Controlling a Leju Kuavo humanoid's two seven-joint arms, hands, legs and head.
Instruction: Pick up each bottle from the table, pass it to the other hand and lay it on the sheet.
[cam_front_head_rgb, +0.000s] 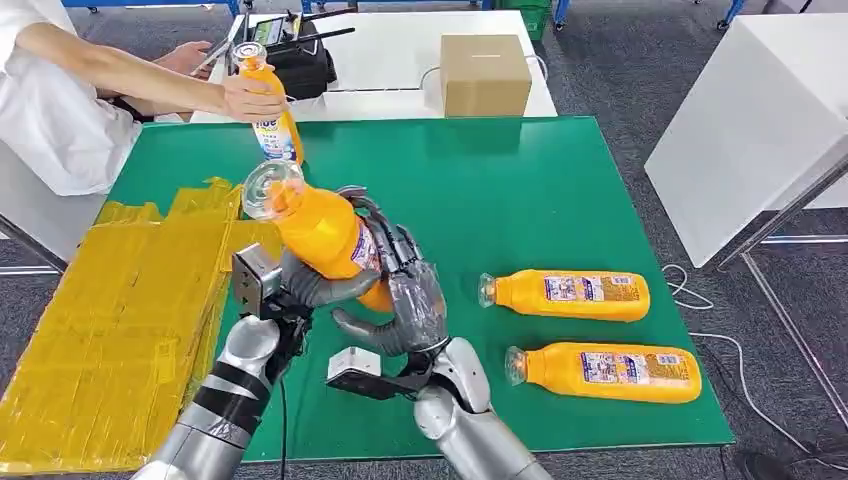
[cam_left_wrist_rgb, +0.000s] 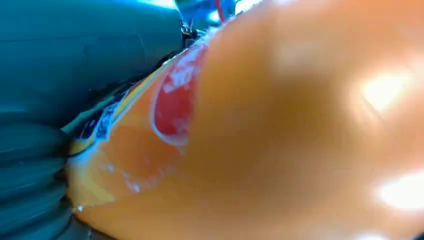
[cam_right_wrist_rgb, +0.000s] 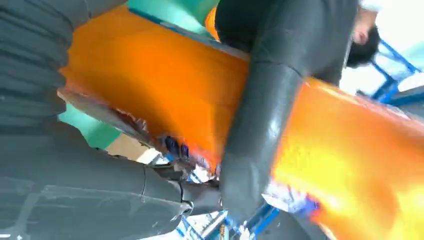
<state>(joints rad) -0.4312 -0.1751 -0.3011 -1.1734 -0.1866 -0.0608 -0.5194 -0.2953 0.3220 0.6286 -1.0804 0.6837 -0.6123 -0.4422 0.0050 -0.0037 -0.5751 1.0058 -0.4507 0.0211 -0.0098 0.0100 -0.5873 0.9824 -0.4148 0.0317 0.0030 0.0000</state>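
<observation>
An orange bottle (cam_front_head_rgb: 322, 232) with a clear cap is held tilted above the green table (cam_front_head_rgb: 520, 190), cap pointing up and to the left. My left hand (cam_front_head_rgb: 305, 287) grips its lower part from the left, and my right hand (cam_front_head_rgb: 405, 295) wraps it from the right. Up close, the bottle (cam_left_wrist_rgb: 280, 140) lies against my left hand (cam_left_wrist_rgb: 75, 60). The thumb of my left hand (cam_right_wrist_rgb: 260, 125) crosses the bottle (cam_right_wrist_rgb: 165, 85). Two more orange bottles (cam_front_head_rgb: 565, 295) (cam_front_head_rgb: 605, 372) lie on the table at the right. The yellow sheet (cam_front_head_rgb: 120, 310) is at the left.
A person at the far left holds another orange bottle (cam_front_head_rgb: 270, 110) upright at the table's back edge. A cardboard box (cam_front_head_rgb: 484, 72) and a black bag (cam_front_head_rgb: 300, 60) stand on the white table behind. A white table (cam_front_head_rgb: 750, 130) is at the right.
</observation>
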